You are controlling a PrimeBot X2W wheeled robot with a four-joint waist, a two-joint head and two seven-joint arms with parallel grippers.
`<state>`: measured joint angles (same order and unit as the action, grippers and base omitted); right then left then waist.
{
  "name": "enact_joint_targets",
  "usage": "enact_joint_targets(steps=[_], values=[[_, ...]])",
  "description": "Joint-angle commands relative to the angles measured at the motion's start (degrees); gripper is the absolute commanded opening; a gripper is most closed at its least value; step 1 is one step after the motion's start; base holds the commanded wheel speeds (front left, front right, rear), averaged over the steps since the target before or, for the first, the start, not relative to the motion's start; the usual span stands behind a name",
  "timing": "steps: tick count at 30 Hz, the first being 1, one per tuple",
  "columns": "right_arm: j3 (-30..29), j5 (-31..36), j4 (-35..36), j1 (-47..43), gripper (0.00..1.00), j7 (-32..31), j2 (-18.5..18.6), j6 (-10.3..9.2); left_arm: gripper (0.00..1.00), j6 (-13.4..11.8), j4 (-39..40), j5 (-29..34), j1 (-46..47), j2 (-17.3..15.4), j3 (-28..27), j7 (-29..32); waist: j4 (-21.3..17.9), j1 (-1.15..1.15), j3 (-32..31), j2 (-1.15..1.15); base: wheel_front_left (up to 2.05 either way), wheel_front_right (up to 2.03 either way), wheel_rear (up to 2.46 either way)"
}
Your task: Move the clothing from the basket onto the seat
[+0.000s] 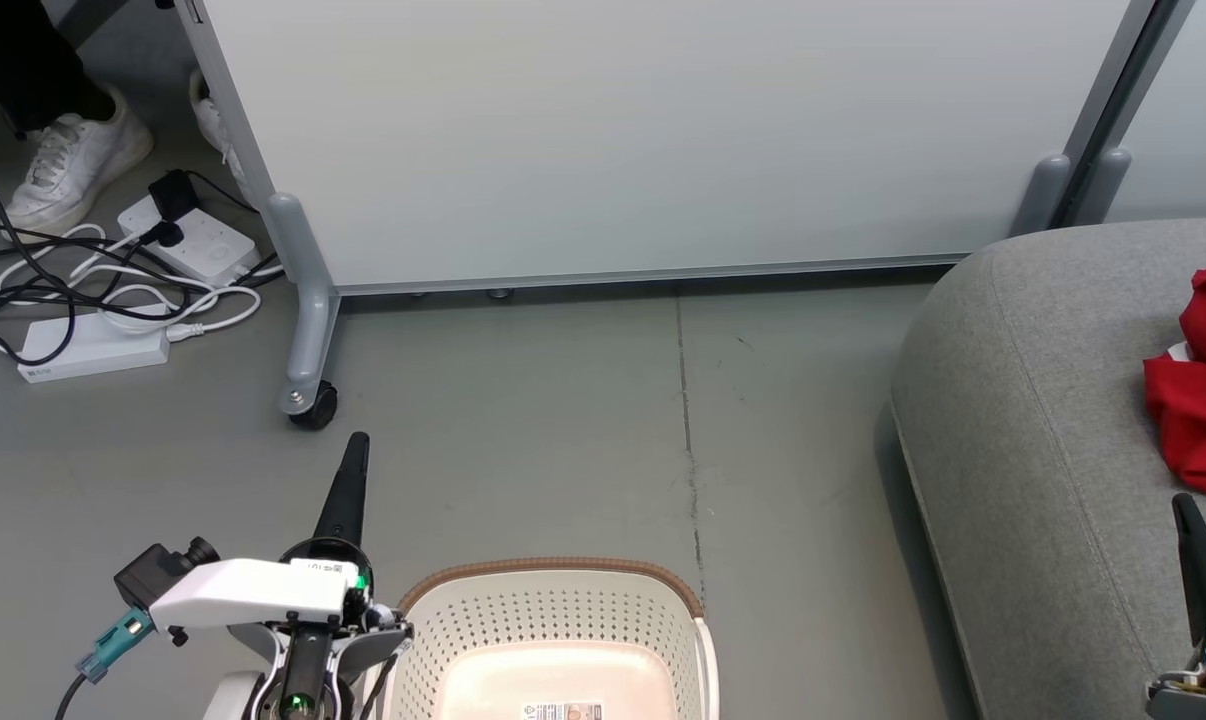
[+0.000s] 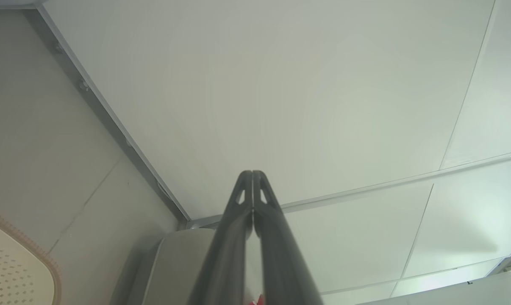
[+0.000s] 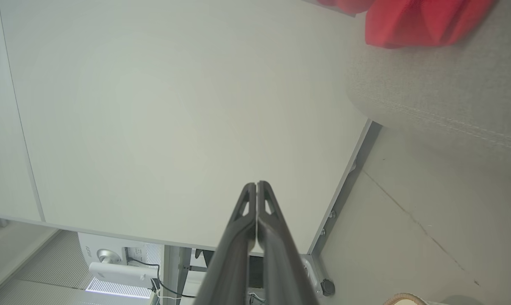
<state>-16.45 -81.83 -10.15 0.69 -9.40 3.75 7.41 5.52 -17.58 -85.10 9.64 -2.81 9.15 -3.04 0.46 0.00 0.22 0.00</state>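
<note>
Pointing the right gripper [image 1: 1182, 503], fingers together, at the clothes [image 1: 1201, 415] just ahead on the sofa [image 1: 1023, 400]; holding the left gripper [image 1: 359, 441] pinched together too, empty.

Bright red clothing [image 1: 1203, 420] on the grey seat [image 1: 1043, 400]. White basket [image 1: 563, 612], dotted with holes, brown woven-look rim [image 1: 553, 566]. Grey floor [image 1: 523, 420], pale panel [image 1: 643, 130], white shoe [image 1: 73, 160], black and white cables [image 1: 113, 272].

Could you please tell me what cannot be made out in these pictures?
Red clothing: the head view's right edge cuts it; garment count unclear.
Basket: the head view's bottom edge hides its near part.
Label inside it: too small to read, head view.
</note>
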Motion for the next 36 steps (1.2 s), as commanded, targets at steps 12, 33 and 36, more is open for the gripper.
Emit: enact_joint_targets(steps=[12, 33, 36], values=[[-1.7, -6.4, 0.6, 0.7, 0.0, -2.0, 0.2, 0.13, 0.0, 0.7, 0.0, -5.3, 1.9, -0.3, -0.6, 1.0, -0.2, 0.0, -0.1, 0.0, 0.0, 0.0, 0.0], [-2.6, -12.0, 0.8, 0.5, 0.0, -3.3, 0.5, 0.13, 0.0, 1.1, -0.2, -9.9, 2.7, -0.3, -0.9, 1.9, -0.5, 0.0, -0.3, 0.0, 0.0, 0.0, 0.0], [-2.6, -12.1, 0.8, 0.5, 0.0, -3.2, 0.6, 0.13, 0.0, 1.1, -0.2, -9.9, 2.7, -0.3, -0.9, 1.9, -0.5, 0.0, -0.3, 0.0, 0.0, 0.0, 0.0]])
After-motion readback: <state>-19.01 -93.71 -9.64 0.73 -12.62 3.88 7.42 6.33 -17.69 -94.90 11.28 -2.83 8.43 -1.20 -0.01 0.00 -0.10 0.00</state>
